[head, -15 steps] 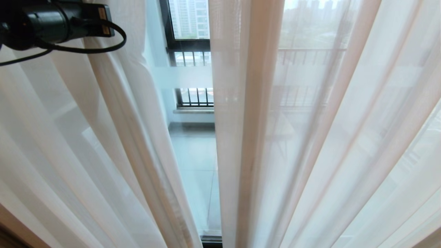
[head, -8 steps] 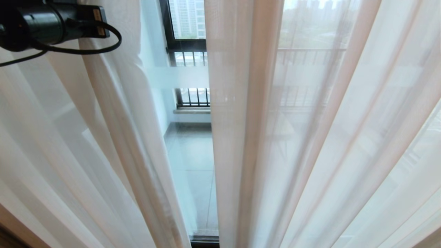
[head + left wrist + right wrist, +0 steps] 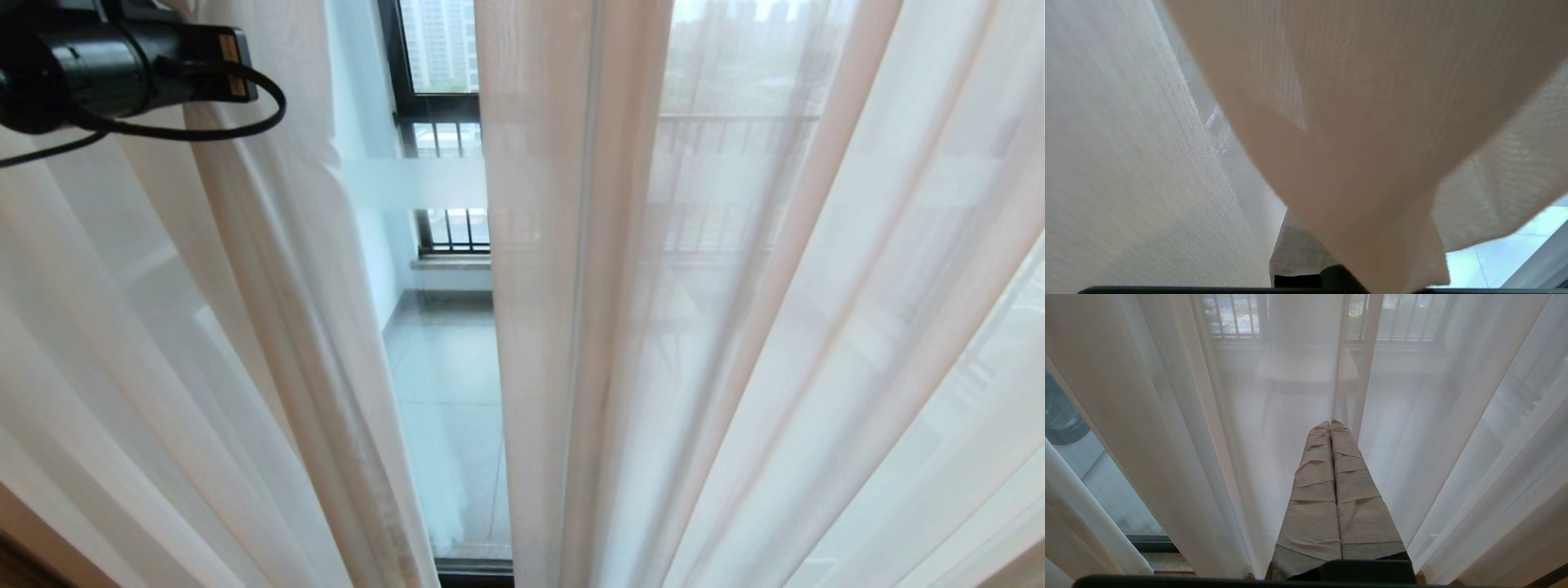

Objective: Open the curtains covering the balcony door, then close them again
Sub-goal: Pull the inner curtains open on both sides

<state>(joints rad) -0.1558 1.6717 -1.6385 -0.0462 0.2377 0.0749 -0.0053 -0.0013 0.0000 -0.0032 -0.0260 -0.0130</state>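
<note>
The curtains hang in thin white folds right in front of the robot. There is a gap between the left sheet and the right sheet. Through the gap you can see the balcony door, with its frosted strip across the glass.

The left gripper is up high at the left sheet's edge. Its fingers are pinched together on a fold of that cloth. The right gripper hangs low in front of the right sheet, fingers together, holding nothing.

The cloth is thin and slippery. I think a quick pull could make it slide out of the pinch. A hard tug could also strain the cloth up top.
</note>
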